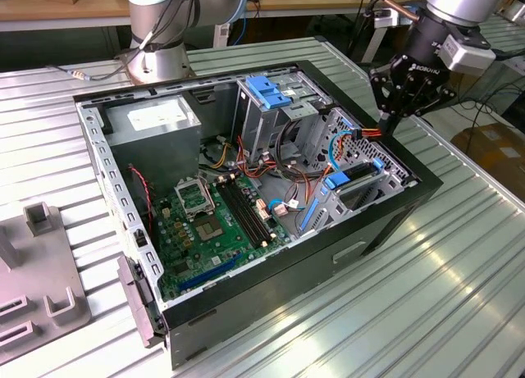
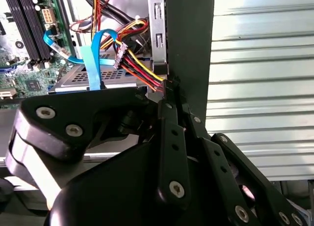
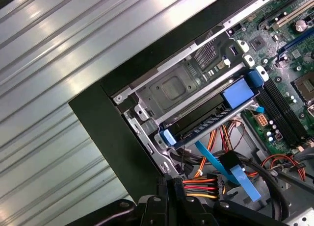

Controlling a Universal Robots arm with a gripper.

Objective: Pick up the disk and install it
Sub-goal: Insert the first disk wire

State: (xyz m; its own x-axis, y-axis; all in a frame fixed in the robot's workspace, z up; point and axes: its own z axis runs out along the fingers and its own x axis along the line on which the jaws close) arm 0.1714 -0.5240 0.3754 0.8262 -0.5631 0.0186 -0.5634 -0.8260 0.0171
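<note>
On the exterior view's left a grey fixture (image 1: 41, 288) rests on the ribbed metal table (image 1: 459, 280), just beside the one open computer case (image 1: 271, 275). The case lies on its side with its cover off. Inside it, from that side across, sit one grey power-supply box (image 1: 156, 120), one green motherboard (image 1: 213, 222), one metal drive cage topped by a blue bracket (image 1: 267, 91), and then the disk (image 1: 349, 181).

The disk is seated in its bay against the case's wall on the exterior view's right. Its blue carrier frame runs along its edges in the first wrist view (image 3: 211, 119), and its grey metal face shows in the second wrist view (image 2: 78, 78). One flat blue data cable (image 3: 216, 162) crosses beside it.

The gripper (image 1: 387, 125) hangs just inside the case rim, above the corner near the disk. In both wrist views its fingers are pinched together on the power cable (image 2: 140, 69), a bundle of red, orange, yellow and black wires (image 3: 201, 184). The fingertips (image 2: 168, 86) meet at the wires, right against the black case wall (image 3: 171, 183).

Beyond that wall the table surface runs open and flat, while inside the corner cables crowd the space around the fingers
</note>
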